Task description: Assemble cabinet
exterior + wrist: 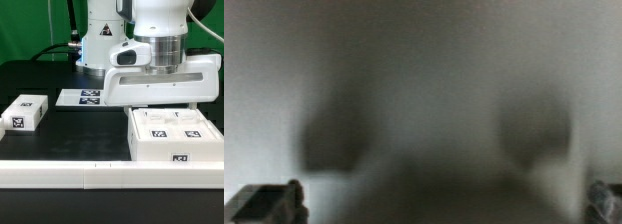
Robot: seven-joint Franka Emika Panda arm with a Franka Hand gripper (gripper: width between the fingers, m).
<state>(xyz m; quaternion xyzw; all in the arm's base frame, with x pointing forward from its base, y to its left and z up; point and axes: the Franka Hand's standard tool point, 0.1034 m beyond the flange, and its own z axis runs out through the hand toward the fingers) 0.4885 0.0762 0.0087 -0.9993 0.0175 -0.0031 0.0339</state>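
Note:
The cabinet (176,136) is a large white box with square tagged panels on top, standing at the exterior view's right near the front. My gripper (165,101) hangs directly over its back part, the wide white hand almost touching its top; the fingertips are hidden there. In the wrist view my gripper (438,205) is open, with the dark fingertips (269,200) far apart at the picture's edges. Between them I see only a blurred white surface with two dark patches, very close to the camera. Nothing is held.
A small white block (25,112) with two tags lies at the exterior view's left. The marker board (84,97) lies flat behind it near the robot base. A long white bar (100,177) runs along the front edge.

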